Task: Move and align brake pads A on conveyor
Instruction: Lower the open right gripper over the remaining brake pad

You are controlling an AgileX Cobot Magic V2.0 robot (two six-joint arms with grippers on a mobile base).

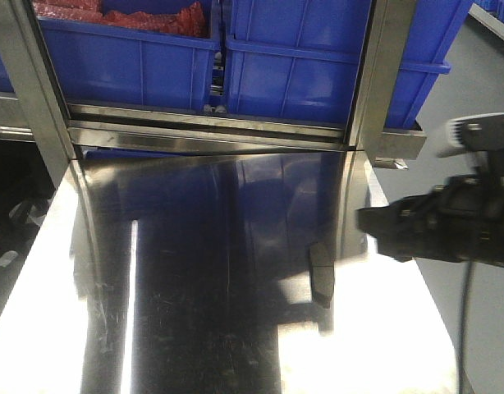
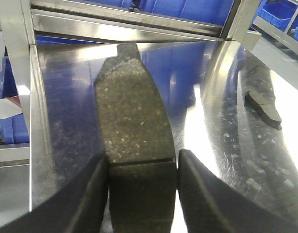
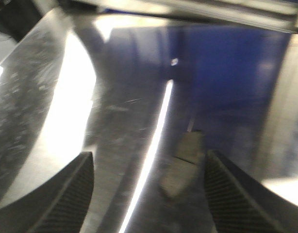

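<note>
Holding, left side: your left gripper [image 2: 141, 167] has its jaws clamped on the two long edges of the held brake pad [image 2: 132, 107].
Held pad: grey-brown speckled face up, with a thin groove across it near the jaw tips. Its tab end points toward the rack [image 2: 124, 24].
Surface: a shiny steel table [image 1: 194, 328] lies under both arms, with glare streaks across it.
Behind: blue bins [image 1: 293, 74] sit on the rack at the table's far edge, one with red contents.
Loose pad: the loose brake pad [image 1: 322, 275] lies flat on the steel, right of centre, well apart from the held one.
Right side: your right gripper [image 3: 149, 194] hangs well above the table, jaws wide apart and holding nothing. The loose pad lies ahead between them, nearer the right-hand one. The jaws do not touch it.
</note>
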